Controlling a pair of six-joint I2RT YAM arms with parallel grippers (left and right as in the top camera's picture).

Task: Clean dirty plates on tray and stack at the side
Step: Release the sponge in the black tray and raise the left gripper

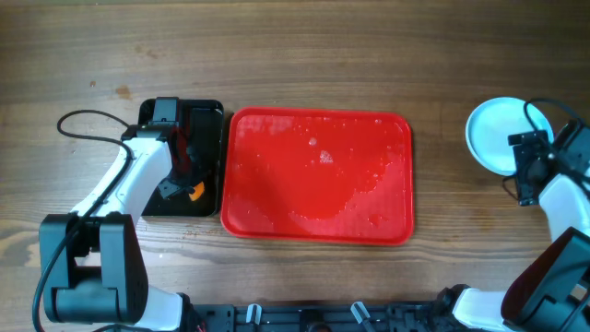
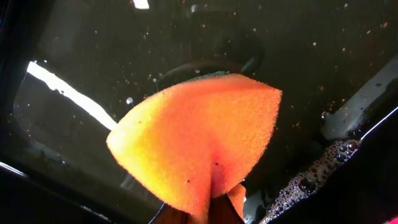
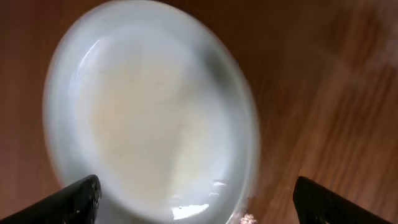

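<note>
With the tray bare and plates far right, the left gripper, pinching the sponge, should set it low in the black tray before releasing, while the spread-open right gripper lifts straight clear.

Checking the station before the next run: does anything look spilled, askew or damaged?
Only wetness: foamy droplets lie across the red tray, mostly centre and right, and suds sit in the black tray near the sponge. Nothing looks broken.
</note>
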